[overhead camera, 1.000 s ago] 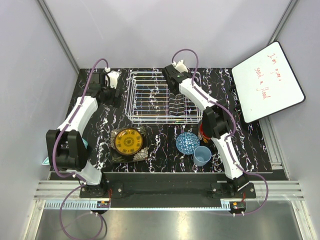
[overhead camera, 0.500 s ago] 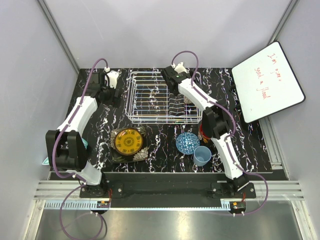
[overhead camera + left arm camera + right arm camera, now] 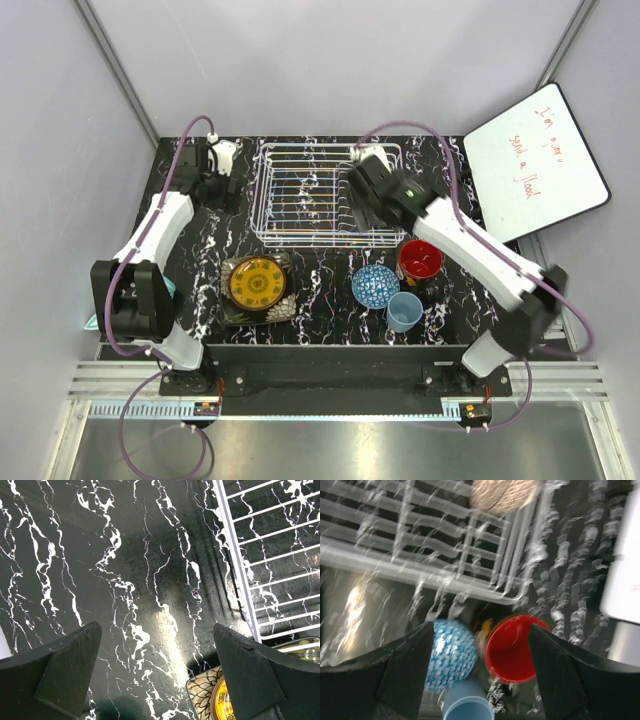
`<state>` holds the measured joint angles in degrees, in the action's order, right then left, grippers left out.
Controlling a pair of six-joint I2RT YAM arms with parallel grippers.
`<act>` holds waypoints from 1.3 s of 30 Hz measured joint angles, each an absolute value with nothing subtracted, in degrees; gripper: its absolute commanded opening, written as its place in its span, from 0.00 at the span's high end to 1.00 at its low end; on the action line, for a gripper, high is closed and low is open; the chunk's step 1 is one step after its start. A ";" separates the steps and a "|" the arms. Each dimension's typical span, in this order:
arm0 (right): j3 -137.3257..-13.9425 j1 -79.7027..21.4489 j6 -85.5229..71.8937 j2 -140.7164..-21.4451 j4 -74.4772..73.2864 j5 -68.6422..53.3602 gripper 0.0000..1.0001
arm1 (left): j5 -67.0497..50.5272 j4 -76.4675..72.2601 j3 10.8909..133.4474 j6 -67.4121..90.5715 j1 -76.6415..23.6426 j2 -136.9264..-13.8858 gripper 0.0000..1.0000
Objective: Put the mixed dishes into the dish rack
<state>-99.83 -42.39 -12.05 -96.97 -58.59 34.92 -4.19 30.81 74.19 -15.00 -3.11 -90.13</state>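
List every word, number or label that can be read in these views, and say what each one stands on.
White board: two short lines of red handwriting, turned sideways in the top view, too small to read reliably; blurred in the right wrist view.
Nothing else shows readable text.

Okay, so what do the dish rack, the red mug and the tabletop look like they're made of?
Dish rack: thin white wires, likely coated metal, given the slim uniform bars.
Red mug: smooth, solid red, probably glazed ceramic, though plastic is possible.
Tabletop: black with white marble-like veins and a soft glare patch; perhaps printed laminate rather than stone, unclear.
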 measured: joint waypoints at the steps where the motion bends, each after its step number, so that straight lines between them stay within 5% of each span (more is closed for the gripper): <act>1: -95.72 -43.16 -11.99 -92.97 -57.93 31.16 0.17 | -4.19 30.79 74.28 -15.00 -3.05 -90.13 0.01; 6: -79.92 -43.94 -11.94 -81.58 -55.64 16.27 0.20 | -4.32 30.74 74.76 -14.79 -3.03 -90.17 0.01; 18: -73.52 -44.10 -12.14 -87.64 -50.00 4.29 0.27 | -4.47 30.72 74.87 -14.52 -3.03 -90.19 0.01; 39: -69.41 -50.13 -12.29 -99.42 -46.35 2.44 0.36 | -4.32 28.60 72.69 -14.63 -3.05 -90.43 0.01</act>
<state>-69.41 -50.13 -12.29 -99.42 -46.35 2.44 -4.32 28.60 72.69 -14.63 -3.05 -90.43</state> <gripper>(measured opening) 0.650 0.987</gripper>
